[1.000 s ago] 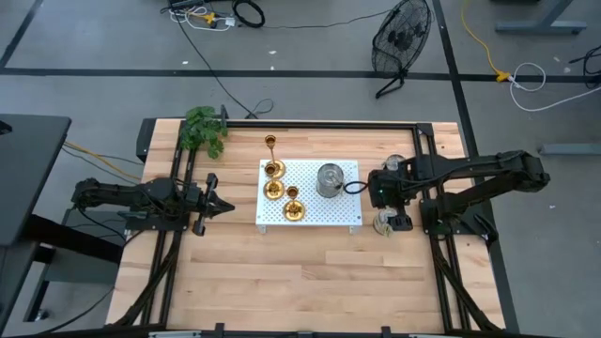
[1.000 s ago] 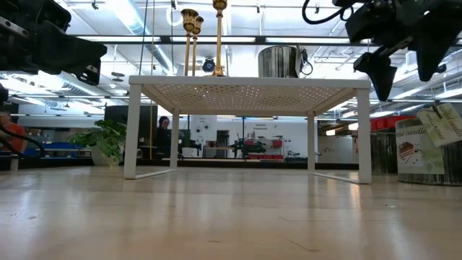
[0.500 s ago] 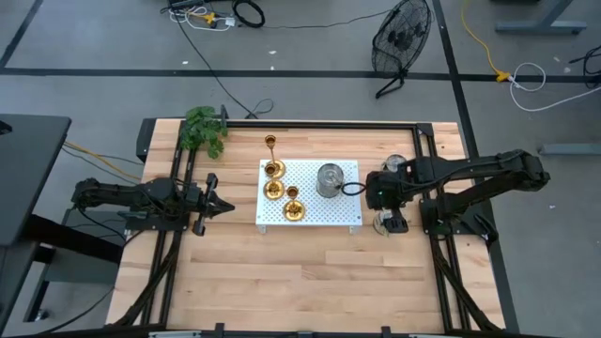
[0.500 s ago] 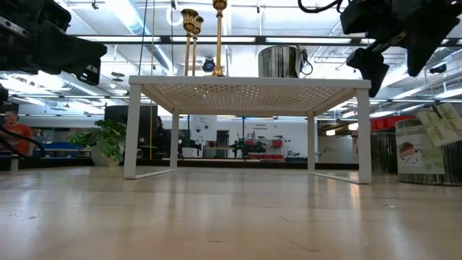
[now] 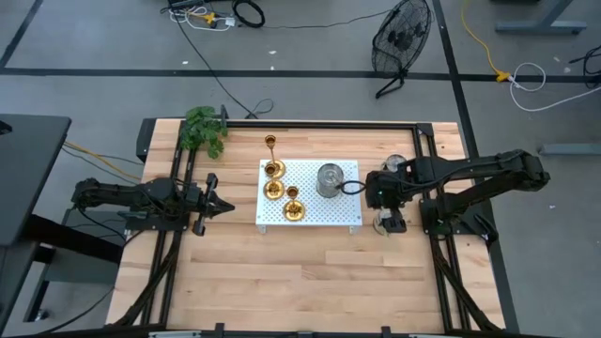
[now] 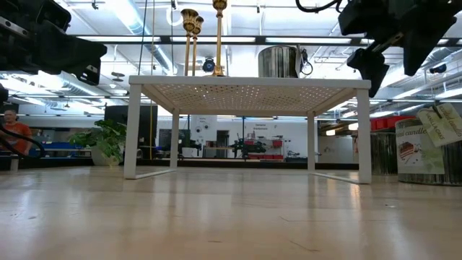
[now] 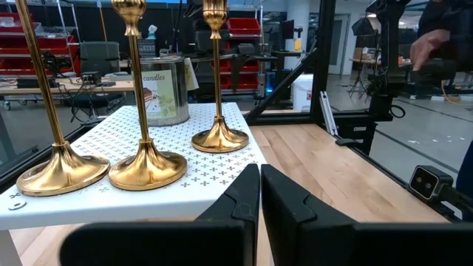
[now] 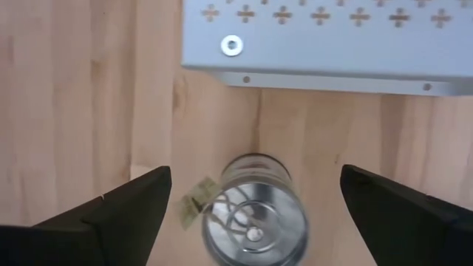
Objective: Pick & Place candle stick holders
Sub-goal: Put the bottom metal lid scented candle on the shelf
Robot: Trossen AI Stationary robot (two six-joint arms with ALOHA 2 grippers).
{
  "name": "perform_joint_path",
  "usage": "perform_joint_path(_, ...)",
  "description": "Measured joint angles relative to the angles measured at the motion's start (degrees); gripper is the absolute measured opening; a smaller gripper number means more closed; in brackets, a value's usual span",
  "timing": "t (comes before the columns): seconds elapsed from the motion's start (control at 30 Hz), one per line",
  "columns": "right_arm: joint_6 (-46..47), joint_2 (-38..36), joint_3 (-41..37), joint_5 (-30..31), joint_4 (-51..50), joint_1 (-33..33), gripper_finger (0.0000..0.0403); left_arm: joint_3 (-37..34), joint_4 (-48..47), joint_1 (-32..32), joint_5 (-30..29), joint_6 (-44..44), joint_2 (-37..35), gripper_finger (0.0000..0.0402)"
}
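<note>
Three gold candle stick holders [image 5: 273,191] [image 7: 144,166] stand upright on the left end of a white perforated stand [image 5: 319,211]; their stems rise above its top in the low view [image 6: 189,43]. My left gripper [image 5: 225,205] [image 7: 260,193] hovers just left of the stand, shut and holding nothing, pointing at the holders. My right gripper [image 5: 390,222] [image 8: 256,174] [image 6: 393,63] is open off the stand's right end. It hangs above a metal candle tin [image 8: 255,214] [image 6: 426,144] on the table, with a finger [image 8: 133,199] to each side, not touching it.
A second metal tin [image 5: 330,178] [image 7: 162,85] sits on the stand's right half. A potted plant [image 5: 204,130] stands at the table's back left. A black frame borders the table. A person [image 6: 11,126] shows far off in the room.
My right gripper has moved a little sideways above the tin beside the stand. The left arm and the holders have not moved.
</note>
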Motion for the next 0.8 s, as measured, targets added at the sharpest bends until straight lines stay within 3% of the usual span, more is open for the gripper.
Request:
perform_joint_path(0.4,0.07,-0.04,-0.06,0.71,-3.46,0.56,0.0399,-0.01,0.02,0.00,-0.01,0.00,0.00,0.0019)
perform_joint_path(0.8,1.99,-3.88,-7.72,1.51,-3.95,3.51,0.0400,-0.02,0.00,0.00,0.01,0.00,0.00,0.0019)
